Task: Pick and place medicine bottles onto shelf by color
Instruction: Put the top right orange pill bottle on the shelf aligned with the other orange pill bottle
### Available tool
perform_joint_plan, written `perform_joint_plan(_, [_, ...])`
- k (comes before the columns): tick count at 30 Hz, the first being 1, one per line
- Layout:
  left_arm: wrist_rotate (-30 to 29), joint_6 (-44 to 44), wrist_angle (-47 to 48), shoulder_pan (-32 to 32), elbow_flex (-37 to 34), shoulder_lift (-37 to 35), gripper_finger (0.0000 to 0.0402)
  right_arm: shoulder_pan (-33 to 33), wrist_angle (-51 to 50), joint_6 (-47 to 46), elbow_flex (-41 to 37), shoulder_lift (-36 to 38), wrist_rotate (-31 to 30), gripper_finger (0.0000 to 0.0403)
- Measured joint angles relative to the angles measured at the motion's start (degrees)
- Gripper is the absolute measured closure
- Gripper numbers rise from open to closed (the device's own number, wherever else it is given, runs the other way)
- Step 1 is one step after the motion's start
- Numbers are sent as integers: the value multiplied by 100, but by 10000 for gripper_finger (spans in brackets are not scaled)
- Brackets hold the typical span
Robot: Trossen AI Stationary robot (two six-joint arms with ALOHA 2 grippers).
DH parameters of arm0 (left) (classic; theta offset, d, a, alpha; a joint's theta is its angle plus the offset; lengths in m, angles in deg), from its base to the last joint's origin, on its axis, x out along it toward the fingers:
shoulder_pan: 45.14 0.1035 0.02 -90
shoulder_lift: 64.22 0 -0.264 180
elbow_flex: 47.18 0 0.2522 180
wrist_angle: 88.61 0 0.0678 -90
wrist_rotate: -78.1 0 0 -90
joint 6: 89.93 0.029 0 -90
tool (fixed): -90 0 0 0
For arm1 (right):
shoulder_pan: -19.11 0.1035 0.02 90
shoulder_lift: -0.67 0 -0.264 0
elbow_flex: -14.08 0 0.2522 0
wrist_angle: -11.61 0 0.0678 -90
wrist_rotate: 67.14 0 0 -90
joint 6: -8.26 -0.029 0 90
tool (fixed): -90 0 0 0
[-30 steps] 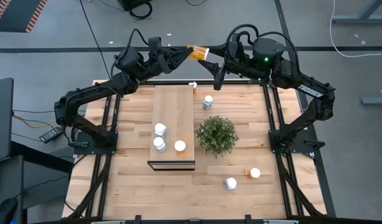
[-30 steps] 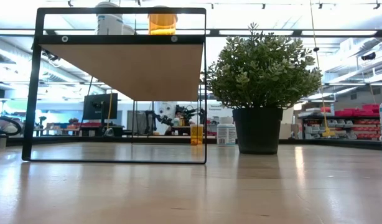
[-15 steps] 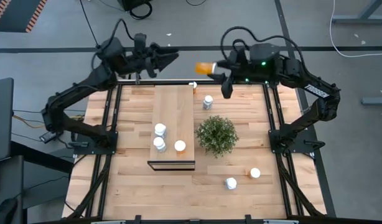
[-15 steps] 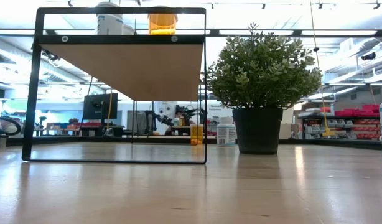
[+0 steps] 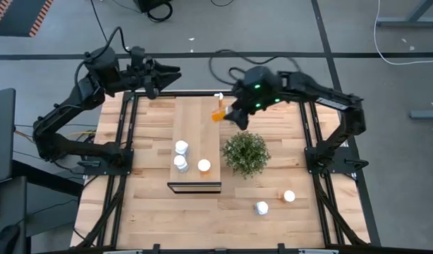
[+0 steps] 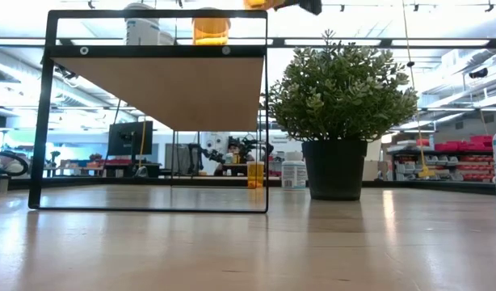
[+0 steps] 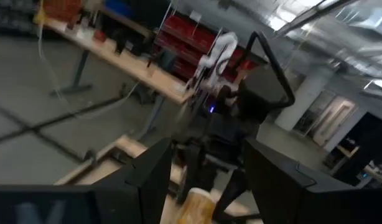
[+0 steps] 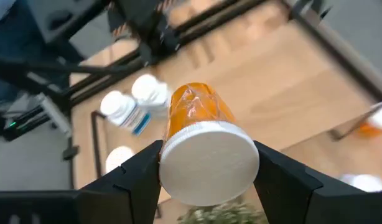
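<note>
The right end effector [image 5: 223, 114] pinches an orange white-capped medicine bottle [image 5: 217, 116]; it should lower upright onto the light-wood shelf [image 5: 192, 120] beside the orange one [image 5: 204, 166].

Slatted table [image 5: 153, 212] carries shelf [image 5: 195, 127], plant [image 5: 246, 153], loose bottles; shelf holds three bottles [image 5: 181, 147].

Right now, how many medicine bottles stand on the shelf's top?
3, near the dark end of the shelf: a white bottle, a second white bottle beside it, an orange bottle. The right claw holds a fourth bottle above.
</note>
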Motion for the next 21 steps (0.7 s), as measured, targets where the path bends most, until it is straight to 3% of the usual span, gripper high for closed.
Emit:
perform_joint_plan(5, [-44, 27, 196, -108, -4, -32, 209, 111, -110, -105, 0, -349, 400, 173])
perform_joint_plan(17, [-36, 808, 1291, -207, -6, -62, 211, 49, 95, -375, 0, -620, 436, 173])
perform_joint_plan(21, [27, 989, 1375, -210, -6, -58, 208, -6, 107, -360, 544, -858, 452, 173])
